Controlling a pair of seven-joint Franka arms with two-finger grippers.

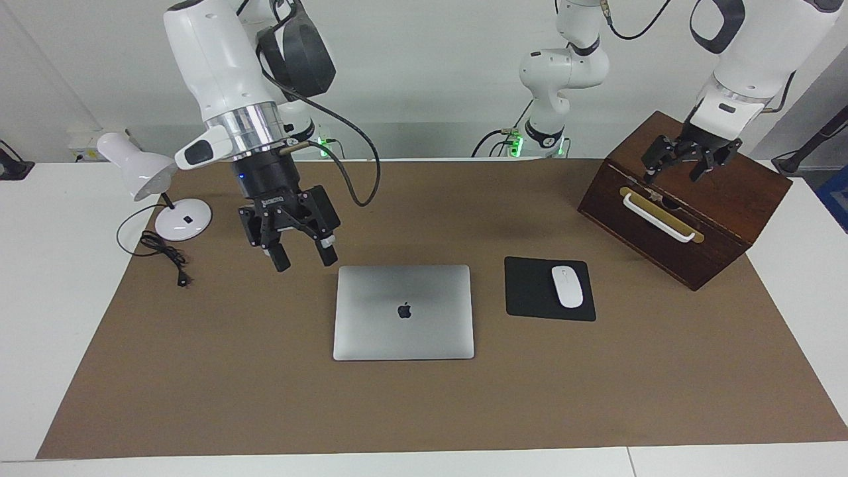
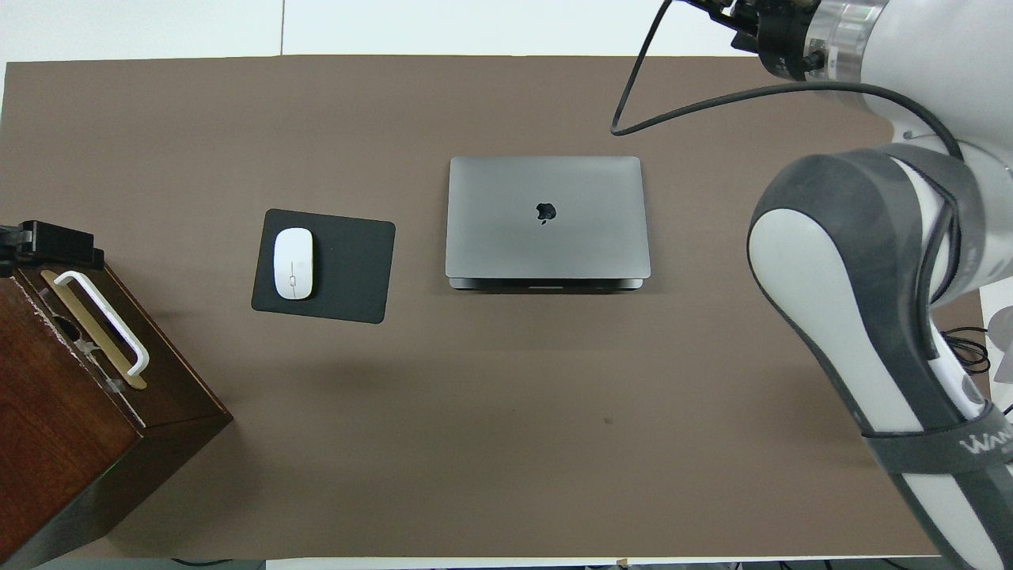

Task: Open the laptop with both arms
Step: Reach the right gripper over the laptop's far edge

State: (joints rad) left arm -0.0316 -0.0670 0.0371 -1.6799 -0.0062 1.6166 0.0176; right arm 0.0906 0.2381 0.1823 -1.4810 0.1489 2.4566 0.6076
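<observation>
The laptop (image 1: 403, 311) lies closed and flat on the brown mat, its lid with the dark apple logo up; it also shows in the overhead view (image 2: 546, 222). My right gripper (image 1: 305, 260) is open and empty. It hangs in the air over the mat just off the laptop's corner, toward the right arm's end of the table, not touching the laptop. My left gripper (image 1: 679, 171) is open and empty, over the top of the wooden box, well away from the laptop. In the overhead view the left gripper (image 2: 47, 241) shows only as a black tip.
A black mouse pad (image 1: 530, 291) with a white mouse (image 1: 567, 286) lies beside the laptop toward the left arm's end. A dark wooden box (image 1: 689, 199) with a white handle stands at that end. A white desk lamp (image 1: 142, 173) and its cable stand at the right arm's end.
</observation>
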